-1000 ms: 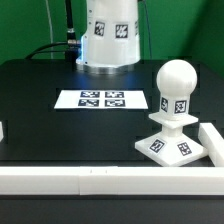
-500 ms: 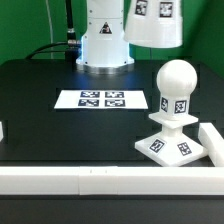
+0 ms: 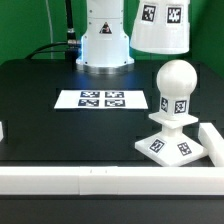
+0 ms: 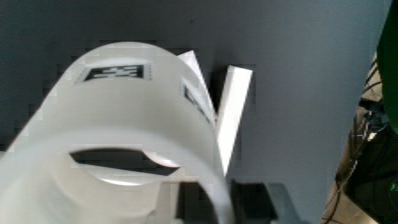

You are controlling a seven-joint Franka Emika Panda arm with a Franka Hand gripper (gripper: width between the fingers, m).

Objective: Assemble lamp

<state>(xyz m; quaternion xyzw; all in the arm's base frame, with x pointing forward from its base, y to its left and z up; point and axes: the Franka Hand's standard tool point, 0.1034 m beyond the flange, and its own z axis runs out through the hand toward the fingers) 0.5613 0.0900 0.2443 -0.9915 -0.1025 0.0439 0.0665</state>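
Observation:
The white cone lamp shade (image 3: 160,26) with square tags hangs in the air at the top of the exterior view, above and slightly to the exterior view's left of the round bulb (image 3: 176,82). The bulb stands upright on its neck in the flat square base (image 3: 170,146) on the black table. My gripper (image 4: 222,203) is shut on the shade's thin wall (image 4: 143,110), one finger inside (image 4: 189,202) and one outside. The gripper itself is out of frame in the exterior view.
The marker board (image 3: 103,99) lies mid-table. The robot's white pedestal (image 3: 105,40) stands behind it. White rails run along the front edge (image 3: 90,181) and the exterior view's right side (image 3: 212,140). A white strip (image 4: 235,105) shows beyond the shade in the wrist view.
The shade has moved toward the exterior view's right and higher, closer to above the bulb. Bulb and base have not moved.

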